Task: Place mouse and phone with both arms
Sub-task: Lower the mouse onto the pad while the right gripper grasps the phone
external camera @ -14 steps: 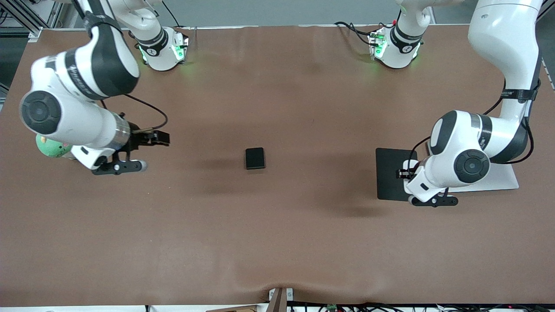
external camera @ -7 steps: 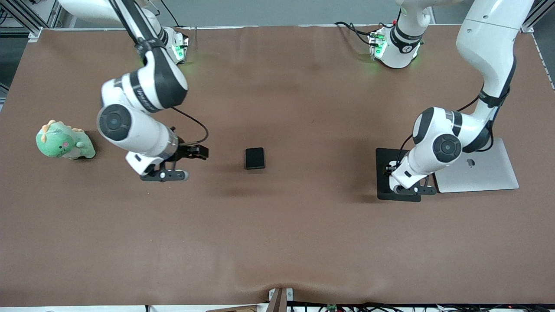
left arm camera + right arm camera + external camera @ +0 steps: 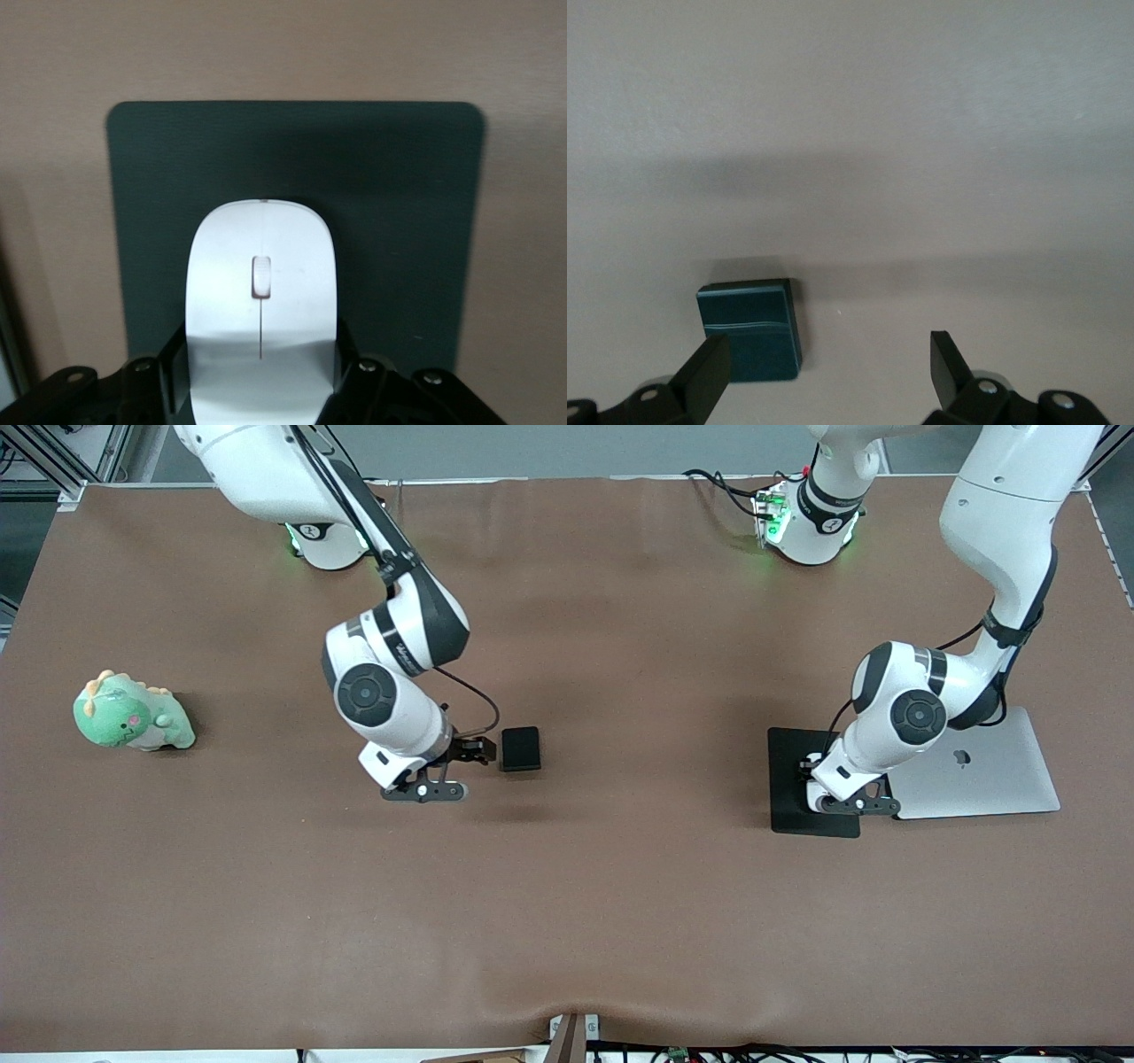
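The phone is a small black slab lying flat near the table's middle. My right gripper is open and still well above the table beside it, on the side toward the right arm's end of the table. In the right wrist view the phone lies close to one finger, off centre from my right gripper. My left gripper is over the black mat. In the left wrist view my left gripper is shut on the white mouse, low over the mat. The mouse is hidden in the front view.
A silver laptop, closed, lies beside the mat toward the left arm's end of the table. A green dinosaur plush sits at the right arm's end. The brown table cover is bare nearer the front camera.
My right arm has swung from the plush's end of the table to beside the phone. My left gripper has shifted slightly over the mat with the mouse.
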Controlling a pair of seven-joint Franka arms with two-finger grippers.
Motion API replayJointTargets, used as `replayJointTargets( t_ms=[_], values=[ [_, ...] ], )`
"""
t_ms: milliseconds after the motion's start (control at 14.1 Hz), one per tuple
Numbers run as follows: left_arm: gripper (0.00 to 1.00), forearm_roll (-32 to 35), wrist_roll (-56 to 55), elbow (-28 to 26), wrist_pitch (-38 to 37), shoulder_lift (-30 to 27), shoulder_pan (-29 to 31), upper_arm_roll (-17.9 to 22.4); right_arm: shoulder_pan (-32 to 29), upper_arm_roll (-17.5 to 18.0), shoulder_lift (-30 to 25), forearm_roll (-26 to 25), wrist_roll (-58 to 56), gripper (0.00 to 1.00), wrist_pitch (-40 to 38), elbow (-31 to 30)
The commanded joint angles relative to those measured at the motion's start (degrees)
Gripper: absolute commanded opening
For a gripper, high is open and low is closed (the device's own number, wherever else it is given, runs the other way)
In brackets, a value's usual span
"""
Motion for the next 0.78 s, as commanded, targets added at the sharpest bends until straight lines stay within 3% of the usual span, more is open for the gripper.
replayJointTargets(
  t_ms=[0,285,356,427,498,711],
  values=[
    [0.00,1.26,-0.24,-0.82,2.94,0.93,0.47,-0.50,2.51,-0.59,2.53,0.73,1.74,1.00,4.31,0.29],
    [0.00,1.34,0.10,-0.74,3.56,1.55,0.47,-0.59,6.73,-0.68,6.83,0.38,4.55,1.00,10.29,0.29],
    [0.13,1.34,0.02,-0.74,3.56,1.55,0.47,-0.59,7.61,-0.68,7.37,0.12,4.55,1.00,10.84,0.20],
    [0.77,1.34,0.19,-0.74,3.48,1.64,0.47,-0.59,7.96,-0.68,7.46,0.12,4.46,1.00,10.49,-0.23],
    [1.00,1.34,0.28,-0.74,3.48,1.55,0.47,-0.59,8.58,-0.68,7.37,0.12,4.46,1.00,10.92,-1.28],
    [1.00,1.34,0.19,-0.74,2.95,0.85,0.47,-0.59,9.02,-0.77,7.20,-0.49,4.11,1.00,11.28,-2.52]
  ],
)
